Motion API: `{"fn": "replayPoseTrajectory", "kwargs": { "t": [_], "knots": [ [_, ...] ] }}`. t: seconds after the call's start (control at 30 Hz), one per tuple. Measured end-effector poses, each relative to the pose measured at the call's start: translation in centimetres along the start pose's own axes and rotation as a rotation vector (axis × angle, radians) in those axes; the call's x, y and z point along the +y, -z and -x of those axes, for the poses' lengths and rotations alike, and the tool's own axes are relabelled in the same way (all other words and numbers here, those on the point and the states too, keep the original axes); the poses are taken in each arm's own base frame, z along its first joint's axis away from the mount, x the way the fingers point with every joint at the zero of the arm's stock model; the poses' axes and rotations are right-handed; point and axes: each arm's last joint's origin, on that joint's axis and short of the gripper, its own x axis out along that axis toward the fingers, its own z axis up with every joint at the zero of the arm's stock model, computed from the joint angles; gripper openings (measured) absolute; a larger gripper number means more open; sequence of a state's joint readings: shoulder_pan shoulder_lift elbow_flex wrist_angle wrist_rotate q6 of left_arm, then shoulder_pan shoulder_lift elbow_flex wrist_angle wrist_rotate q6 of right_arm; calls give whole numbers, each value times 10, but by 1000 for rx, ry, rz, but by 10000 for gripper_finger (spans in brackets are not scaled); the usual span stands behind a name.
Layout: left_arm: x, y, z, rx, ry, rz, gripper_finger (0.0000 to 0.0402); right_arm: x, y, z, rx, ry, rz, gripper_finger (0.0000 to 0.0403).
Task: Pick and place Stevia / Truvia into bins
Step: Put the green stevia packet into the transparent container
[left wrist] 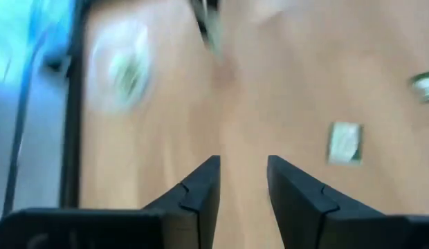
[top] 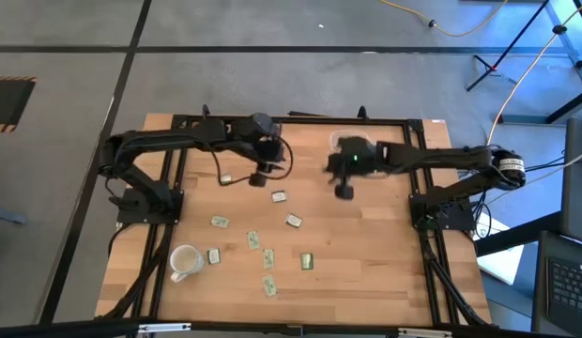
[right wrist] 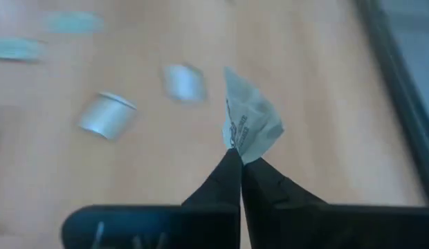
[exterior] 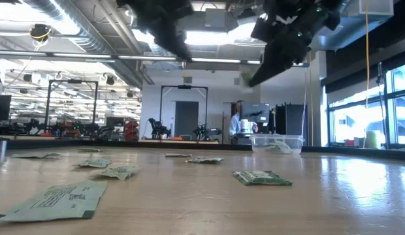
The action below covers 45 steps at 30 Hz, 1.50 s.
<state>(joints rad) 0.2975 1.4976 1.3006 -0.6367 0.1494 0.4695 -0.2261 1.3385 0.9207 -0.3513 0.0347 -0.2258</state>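
While lifted, right gripper (right wrist: 239,160) pinches sachet (right wrist: 250,124).

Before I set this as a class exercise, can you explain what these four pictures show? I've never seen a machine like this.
It is a robot with two dark arms working at a wooden table, each arm ending in two fingers.

One picture looks straight down from above, one looks level across the tabletop, and two come from cameras on the arms' wrists.

Small green and white sachets lie scattered on the wood, next to a white mug. A clear plastic tub stands at the far edge, with something pale already in it.

The right gripper is shut on one crumpled sachet, pinched at the fingertips and lifted above the table, not far from the tub. The left gripper is open and holds nothing, raised over the far part of the table.
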Motion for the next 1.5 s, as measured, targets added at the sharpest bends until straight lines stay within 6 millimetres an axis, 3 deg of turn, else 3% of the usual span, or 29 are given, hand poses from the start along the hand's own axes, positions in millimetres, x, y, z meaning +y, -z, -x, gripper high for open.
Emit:
{"fn": "replayPoseTrajectory", "kwargs": {
  "t": [0.13,0.3,0.43,0.57,0.77,0.93,1.13,1.5],
  "knots": [
    [-1,13,13,125,-18,174,107,-36,2,12,104,113,-164,2],
    [-1,22,15,203,-3,263,94,-79,24,19,203,215,-353,2],
    [2,24,16,208,-8,272,88,-107,46,11,290,261,-466,2],
    [3,25,16,209,-11,280,86,-122,65,-8,354,184,-544,2],
    [3,25,16,209,-12,282,86,-133,89,-37,473,154,-581,3],
    [3,25,16,210,-12,283,86,-134,97,-50,506,138,-571,15],
    [3,29,13,230,-43,303,96,-136,98,-49,528,201,-558,43],
    [12,78,-11,410,-182,473,113,-142,87,-41,510,279,-601,144]
  ]
}}
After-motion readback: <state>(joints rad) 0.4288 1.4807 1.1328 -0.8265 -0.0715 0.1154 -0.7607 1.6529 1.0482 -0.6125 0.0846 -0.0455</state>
